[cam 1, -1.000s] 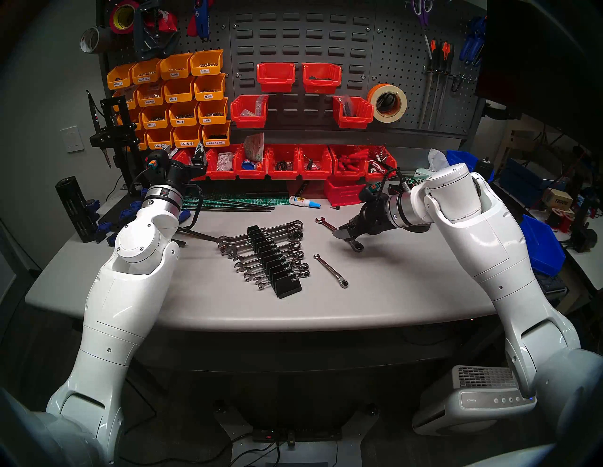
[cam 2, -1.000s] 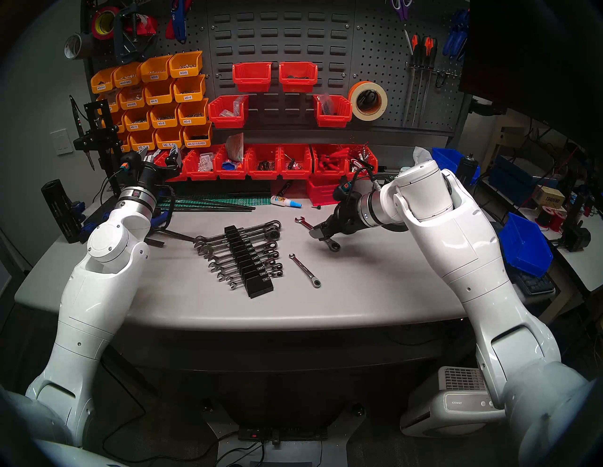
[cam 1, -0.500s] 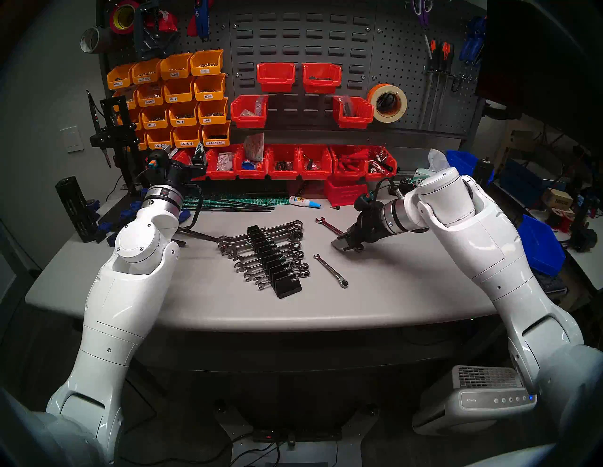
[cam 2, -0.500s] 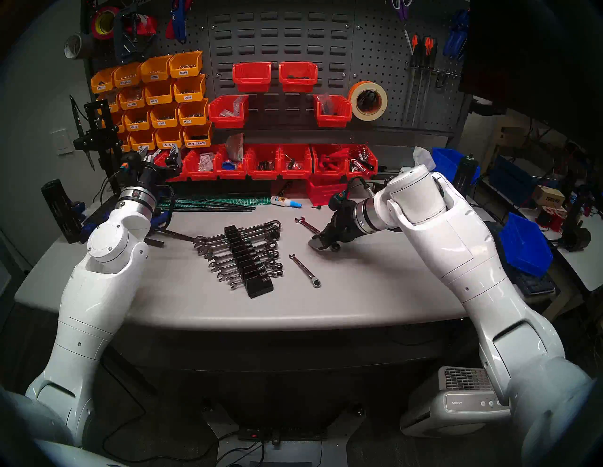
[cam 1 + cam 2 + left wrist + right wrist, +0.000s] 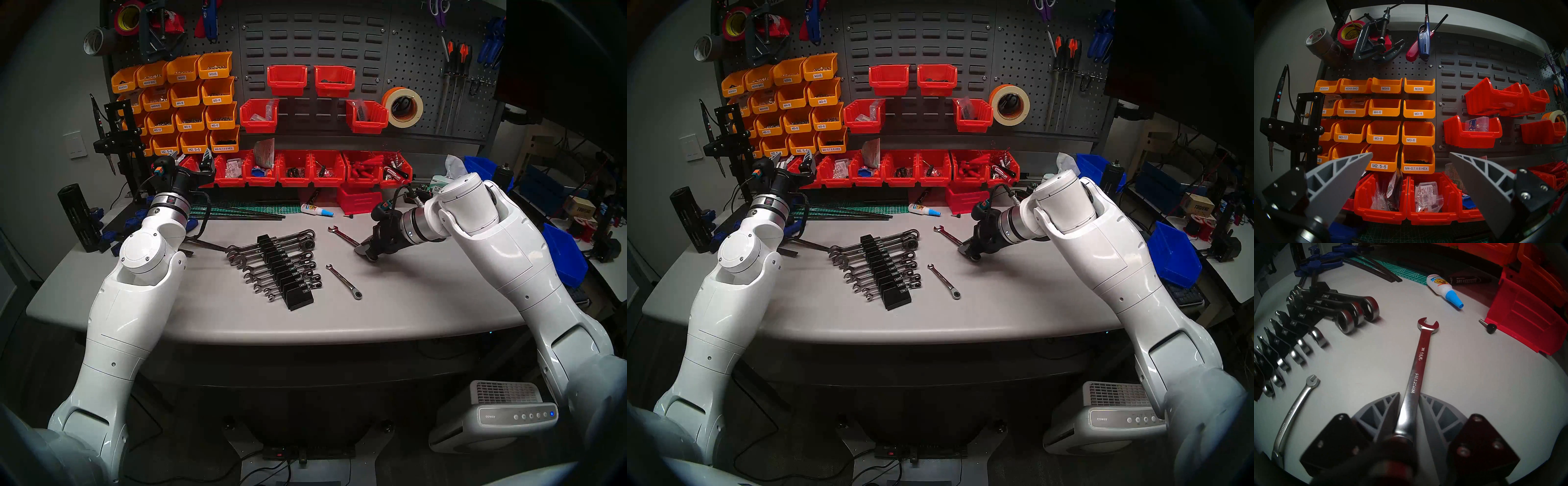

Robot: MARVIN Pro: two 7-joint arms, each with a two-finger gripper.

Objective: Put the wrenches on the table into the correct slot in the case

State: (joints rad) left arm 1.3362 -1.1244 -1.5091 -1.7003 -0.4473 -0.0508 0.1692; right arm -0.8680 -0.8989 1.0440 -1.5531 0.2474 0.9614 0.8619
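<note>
Head view, left to right: left claw (image 5: pixel 200 162) raised at the far left before the orange bins (image 5: pixel 190 101), fingers spread wide, nothing between them; black case (image 5: pixel 285 271) at mid worktop (image 5: pixel 424 298), set at a slant, a row of chrome wrenches already lodged in its slots; shorter wrench (image 5: pixel 343 281) flat on the worktop just right of the case, ratchet ring toward the front edge, untouched; longer wrench (image 5: pixel 342 235) farther back and right, open jaw pointing away toward the glue bottle (image 5: pixel 317 209); right claw (image 5: pixel 365 251) low over its ring end, tilted downward.

Right wrist view: grey fingers (image 5: pixel 1386 405) drawn in against both sides of the longer wrench's shaft (image 5: pixel 1417 365), tips touching or nearly touching the metal; full clench not certain; wrench apparently flat on the worktop.
</note>
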